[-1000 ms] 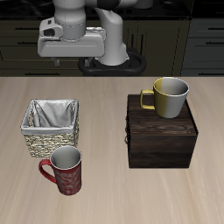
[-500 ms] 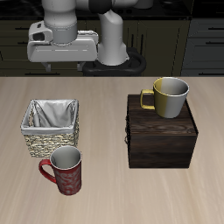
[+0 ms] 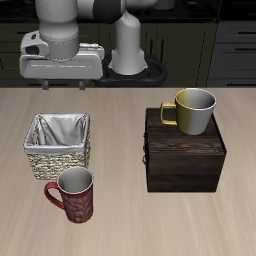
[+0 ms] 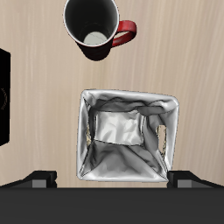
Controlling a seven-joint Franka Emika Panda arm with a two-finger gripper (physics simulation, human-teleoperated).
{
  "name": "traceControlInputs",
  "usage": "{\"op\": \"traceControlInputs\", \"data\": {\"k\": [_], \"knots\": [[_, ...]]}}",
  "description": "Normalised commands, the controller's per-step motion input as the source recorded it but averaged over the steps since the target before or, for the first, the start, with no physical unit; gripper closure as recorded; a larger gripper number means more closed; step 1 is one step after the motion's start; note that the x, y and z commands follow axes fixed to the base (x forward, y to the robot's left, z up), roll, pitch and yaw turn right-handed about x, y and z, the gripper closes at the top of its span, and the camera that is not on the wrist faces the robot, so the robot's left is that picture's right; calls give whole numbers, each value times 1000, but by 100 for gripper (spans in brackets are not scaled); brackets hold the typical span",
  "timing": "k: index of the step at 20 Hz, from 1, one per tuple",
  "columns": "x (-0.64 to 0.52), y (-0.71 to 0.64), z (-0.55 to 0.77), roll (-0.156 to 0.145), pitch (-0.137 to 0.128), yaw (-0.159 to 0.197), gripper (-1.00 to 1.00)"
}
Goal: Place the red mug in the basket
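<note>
The red mug (image 3: 75, 195) stands upright on the table near the front edge, just in front of the basket (image 3: 55, 160). Its handle points away from the dark box. The basket is empty and shows its shiny grey-white lining. My gripper (image 3: 62, 84) hangs high above the basket, open and empty. In the wrist view the basket (image 4: 172, 131) lies straight below my gripper (image 4: 112, 182), and the red mug (image 4: 93, 28) stands beyond it with its dark inside showing. The fingertips (image 4: 41, 179) are wide apart.
A dark wooden box (image 3: 185, 160) stands beside the basket with a yellow mug (image 3: 192, 110) on top of it. The box's edge shows in the wrist view (image 4: 3, 96). Dark cabinets run behind the table.
My gripper has moved sideways, away from the box's side, to a spot above the basket. The mugs, basket and box have not moved.
</note>
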Motion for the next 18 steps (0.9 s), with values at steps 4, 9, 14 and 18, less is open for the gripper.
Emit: {"op": "traceControlInputs", "data": {"k": [4,9,14,18], "knots": [[548,-35,27,-43,3,-6,-100],[377,6,148,-40,-22,-2,-100],[302,-43,101,-17,-26,-8,-100],[352,-61,49,-30,3,-20,-100]]}}
